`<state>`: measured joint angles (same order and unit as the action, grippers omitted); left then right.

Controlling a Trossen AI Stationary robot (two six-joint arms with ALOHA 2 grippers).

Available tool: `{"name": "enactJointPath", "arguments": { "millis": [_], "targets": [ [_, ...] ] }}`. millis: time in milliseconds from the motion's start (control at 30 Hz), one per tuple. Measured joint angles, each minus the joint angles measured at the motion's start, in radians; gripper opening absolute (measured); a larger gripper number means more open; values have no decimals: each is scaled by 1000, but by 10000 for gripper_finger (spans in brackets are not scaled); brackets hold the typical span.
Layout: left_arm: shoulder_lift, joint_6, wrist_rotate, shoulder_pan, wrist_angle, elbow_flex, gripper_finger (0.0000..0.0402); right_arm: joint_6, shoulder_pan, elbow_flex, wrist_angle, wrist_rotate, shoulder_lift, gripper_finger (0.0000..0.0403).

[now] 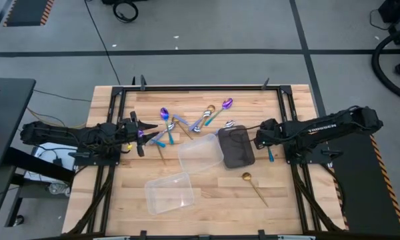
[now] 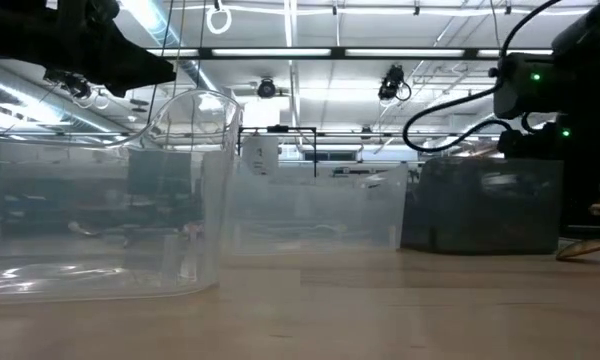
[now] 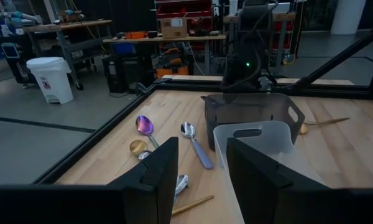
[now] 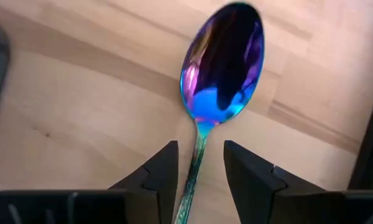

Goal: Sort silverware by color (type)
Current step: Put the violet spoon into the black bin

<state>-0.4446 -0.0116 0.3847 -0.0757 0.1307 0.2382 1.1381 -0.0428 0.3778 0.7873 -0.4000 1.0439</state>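
Iridescent spoon (image 4: 222,65) handle between right pincer (image 4: 199,171) fingers, bowl pointing away

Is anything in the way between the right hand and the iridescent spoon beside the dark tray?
Nothing visible. The right hand straddles the iridescent spoon, its handle between the open fingers on bare wood. The dark tray sits off to one side.

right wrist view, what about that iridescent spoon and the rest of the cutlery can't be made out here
- Iridescent purple-blue metal spoon: its handle runs down between the right gripper fingers and off the bottom edge, so contact is unclear.
- Pile of mixed silverware: pieces overlap in the high view, so the exact count is unclear.
- Low view: the clear plastic container and the dark translucent bin block the table behind them.
- Left gripper: its own fingers hide the wood below.
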Motion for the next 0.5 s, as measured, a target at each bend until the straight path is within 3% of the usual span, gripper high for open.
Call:
{"name": "enactJointPath", "arguments": {
  "millis": [267, 500],
  "targets": [
    [0, 0, 0, 0, 0, 0, 144, 67, 52, -27, -7, 33, 0, 132],
    [0, 0, 0, 0, 1, 0, 144, 82, 56, -57, -62, 62, -2, 71]
  ]
}}
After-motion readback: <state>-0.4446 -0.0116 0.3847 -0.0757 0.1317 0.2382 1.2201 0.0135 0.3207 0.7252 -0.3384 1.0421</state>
